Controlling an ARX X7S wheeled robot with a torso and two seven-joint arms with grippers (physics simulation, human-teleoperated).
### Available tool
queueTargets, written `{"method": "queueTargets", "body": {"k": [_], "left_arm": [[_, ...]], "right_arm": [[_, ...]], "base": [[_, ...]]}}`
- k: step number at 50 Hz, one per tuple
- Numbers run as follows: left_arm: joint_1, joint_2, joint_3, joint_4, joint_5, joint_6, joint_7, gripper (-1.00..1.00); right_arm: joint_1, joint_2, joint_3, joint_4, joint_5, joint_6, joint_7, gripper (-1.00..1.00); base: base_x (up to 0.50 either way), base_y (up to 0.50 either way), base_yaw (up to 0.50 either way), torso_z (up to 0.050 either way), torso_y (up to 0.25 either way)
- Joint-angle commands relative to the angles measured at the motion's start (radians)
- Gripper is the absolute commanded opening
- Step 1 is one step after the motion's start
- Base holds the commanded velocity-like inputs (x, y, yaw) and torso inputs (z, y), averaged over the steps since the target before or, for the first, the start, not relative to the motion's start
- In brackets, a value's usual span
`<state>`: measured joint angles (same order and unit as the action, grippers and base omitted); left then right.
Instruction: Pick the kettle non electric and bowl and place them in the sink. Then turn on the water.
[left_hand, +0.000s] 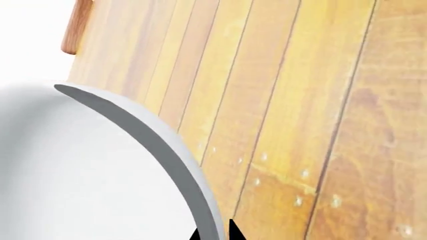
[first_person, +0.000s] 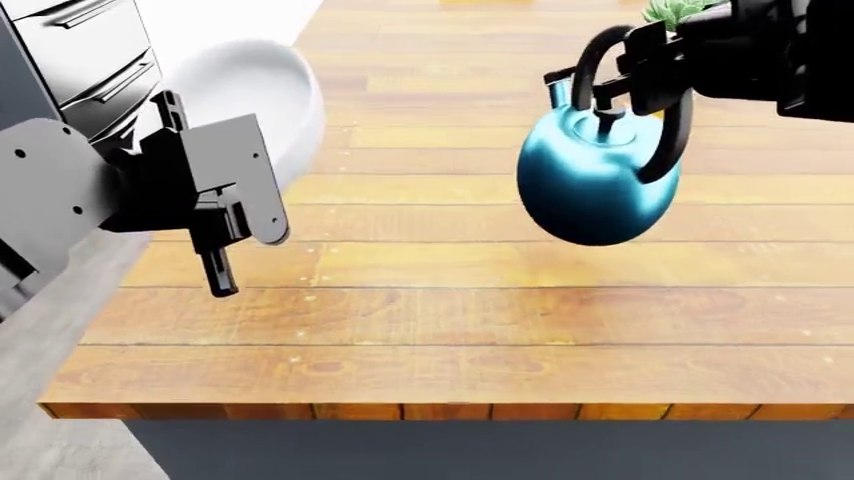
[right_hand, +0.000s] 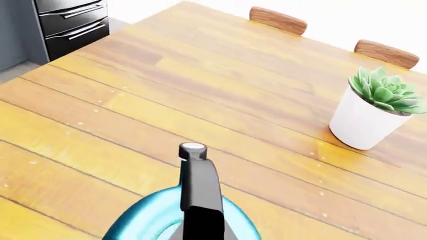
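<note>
While gripped aloft, kettle (first_person: 594, 185) tilted, spout (first_person: 558, 92) seemingly pointing away, left.

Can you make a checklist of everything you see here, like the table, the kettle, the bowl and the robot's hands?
Surface: long wooden plank table.
Job's things: round glossy teal-blue kettle with black arched handle hangs above the table; plain white round bowl is up at the table's left edge. Sink and water: nothing seen.
Clutter: green succulent in a white cylindrical pot; it stands on the table.
Hands: right hand is shut on the kettle's handle; left hand pinches the bowl's rim.
Cables: nothing seen.
Surroundings: grey drawer cabinet; two wooden chair backs.
</note>
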<state>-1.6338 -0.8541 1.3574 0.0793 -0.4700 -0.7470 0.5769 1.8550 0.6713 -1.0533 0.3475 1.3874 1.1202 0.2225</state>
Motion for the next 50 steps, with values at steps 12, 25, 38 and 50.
{"method": "queueTargets", "body": {"k": [12, 25, 38, 50], "left_arm": [[-0.018, 0.0, -0.008, 0.009, 0.032, 0.014, -0.004, -1.0], [-0.026, 0.001, -0.008, 0.009, 0.035, 0.014, 0.005, -1.0], [-0.038, -0.034, -0.009, 0.066, 0.028, -0.014, 0.013, -1.0], [-0.049, -0.141, -0.039, 0.203, -0.013, -0.033, 0.011, -1.0]], "right_arm": [[-0.015, 0.01, 0.034, -0.018, -0.051, -0.065, 0.04, -1.0], [-0.013, 0.02, 0.04, -0.035, -0.056, -0.075, 0.048, -1.0], [-0.032, 0.023, 0.039, -0.066, -0.055, -0.083, 0.057, -1.0], [-0.034, 0.09, 0.06, -0.202, 0.009, -0.04, 0.084, -1.0]], "base": [[-0.46, 0.02, 0.0, 0.001, 0.0], [0.0, 0.0, 0.14, 0.001, 0.002], [0.0, 0.0, 0.5, 0.001, 0.002], [0.0, 0.0, 0.5, 0.0, 0.002]]}}
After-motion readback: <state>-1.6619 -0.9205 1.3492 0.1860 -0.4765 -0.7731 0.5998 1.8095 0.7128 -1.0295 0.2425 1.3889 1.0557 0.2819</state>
